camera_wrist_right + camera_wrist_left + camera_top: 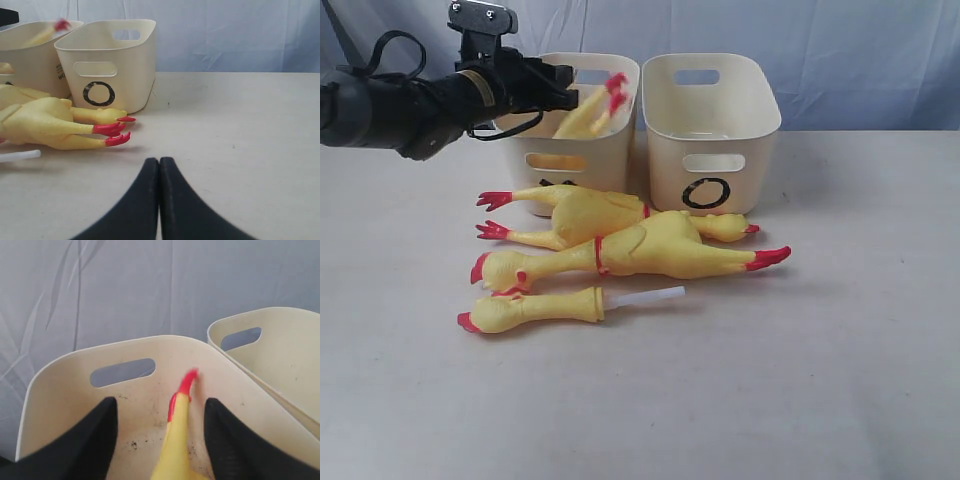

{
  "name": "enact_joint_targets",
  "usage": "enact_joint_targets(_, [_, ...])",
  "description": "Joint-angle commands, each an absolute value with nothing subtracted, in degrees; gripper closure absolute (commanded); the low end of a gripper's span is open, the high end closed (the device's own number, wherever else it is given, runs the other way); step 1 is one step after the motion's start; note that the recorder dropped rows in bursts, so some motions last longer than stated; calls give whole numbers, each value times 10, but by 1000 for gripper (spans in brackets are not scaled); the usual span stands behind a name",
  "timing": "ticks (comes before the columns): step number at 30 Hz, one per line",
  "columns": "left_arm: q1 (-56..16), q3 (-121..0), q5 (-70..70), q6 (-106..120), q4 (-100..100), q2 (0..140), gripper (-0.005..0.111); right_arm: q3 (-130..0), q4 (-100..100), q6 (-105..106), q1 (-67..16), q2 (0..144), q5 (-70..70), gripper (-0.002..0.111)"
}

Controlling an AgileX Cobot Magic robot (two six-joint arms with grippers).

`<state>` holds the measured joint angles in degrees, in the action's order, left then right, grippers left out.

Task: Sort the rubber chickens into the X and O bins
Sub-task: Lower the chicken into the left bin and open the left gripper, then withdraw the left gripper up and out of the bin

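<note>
Starting nearest you, your right tool (pixel 159 196) is closed, well above the tabletop (pixel 840 360). A neck piece (pixel 530 310) with a white tube (pixel 645 296) lies before one chicken (pixel 660 248), and a second (pixel 585 210) lies against it behind. Beyond them the X bin (pixel 615 150) and O bin (pixel 720 125) stand side by side. Your left tool (pixel 565 88) hangs open over the X bin, with a third chicken (pixel 592 112) inside.
</note>
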<state>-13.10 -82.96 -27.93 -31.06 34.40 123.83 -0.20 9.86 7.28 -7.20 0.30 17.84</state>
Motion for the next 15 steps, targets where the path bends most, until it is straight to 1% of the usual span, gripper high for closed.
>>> enact_joint_targets(1, [-133, -834, -279, -314, 342, 1238, 48, 0, 99, 75, -75, 0, 175, 109])
enact_joint_targets(8, [-133, -834, -275, -321, 341, 1220, 48, 0, 99, 75, -75, 0, 175, 109])
enact_joint_targets(15, [-133, -834, -212, -326, 347, 1166, 48, 0, 99, 75, -75, 0, 175, 109])
